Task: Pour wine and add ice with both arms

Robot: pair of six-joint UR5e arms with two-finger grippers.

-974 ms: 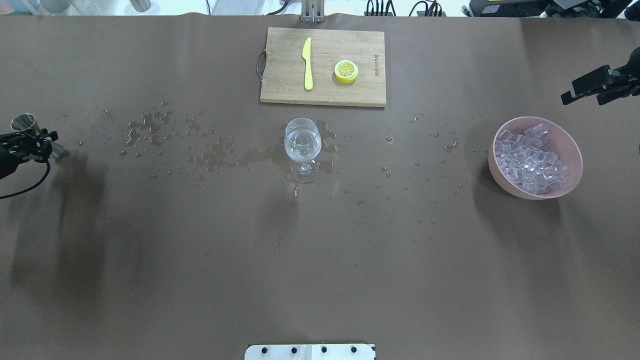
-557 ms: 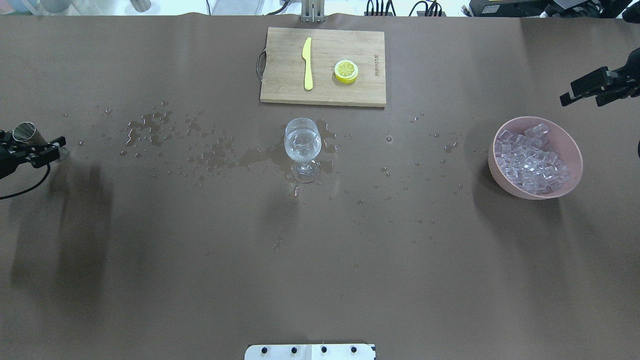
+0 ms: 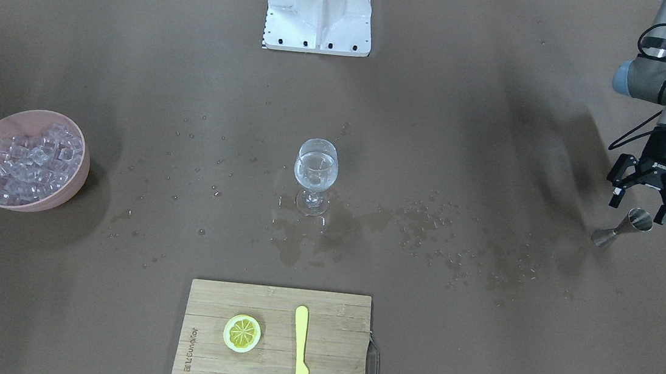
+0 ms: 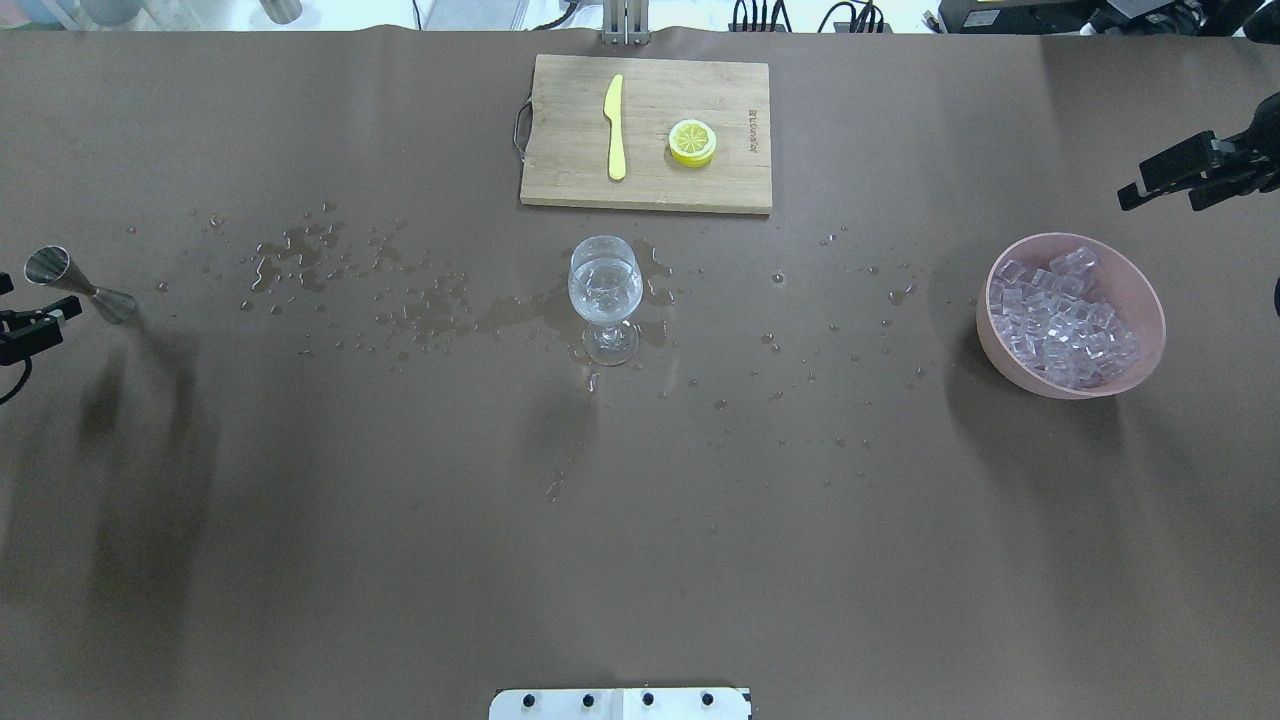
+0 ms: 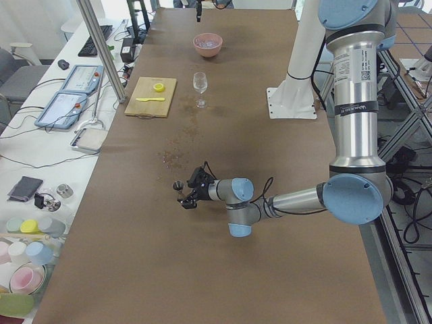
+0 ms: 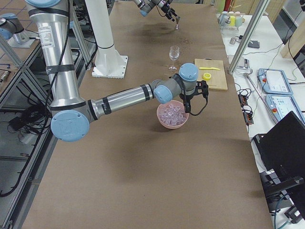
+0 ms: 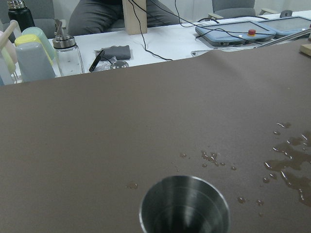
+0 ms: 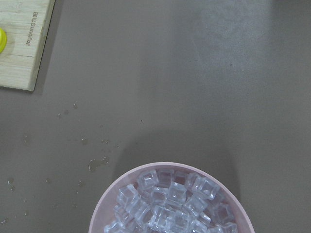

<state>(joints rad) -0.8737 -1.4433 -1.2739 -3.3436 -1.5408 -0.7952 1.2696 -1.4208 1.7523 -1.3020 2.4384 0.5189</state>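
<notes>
A wine glass (image 4: 605, 290) stands mid-table with a little clear wine in it; it also shows in the front-facing view (image 3: 315, 170). A pink bowl (image 4: 1000, 350) at the right holds many small ice cubes (image 4: 1065, 320); the right wrist view shows the ice (image 8: 170, 204) from above. My right gripper (image 4: 1160, 203) is open and empty, just beyond the bowl. A steel jigger (image 4: 75, 283) stands on its own at the far left. My left gripper (image 3: 638, 207) is open beside the jigger and not gripping it. The left wrist view looks into the jigger's cup (image 7: 184, 208).
A wooden cutting board (image 4: 560, 170) at the far side carries a yellow knife (image 4: 615, 125) and a lemon slice (image 4: 692, 141). Spilled drops and a small puddle (image 4: 330, 270) run from the jigger to the glass. A white stand base (image 3: 319, 8) sits at the robot's side.
My left gripper opened, let go of the jigger and drew back toward the left edge. The jigger now stands alone. My right gripper shifted only slightly.
</notes>
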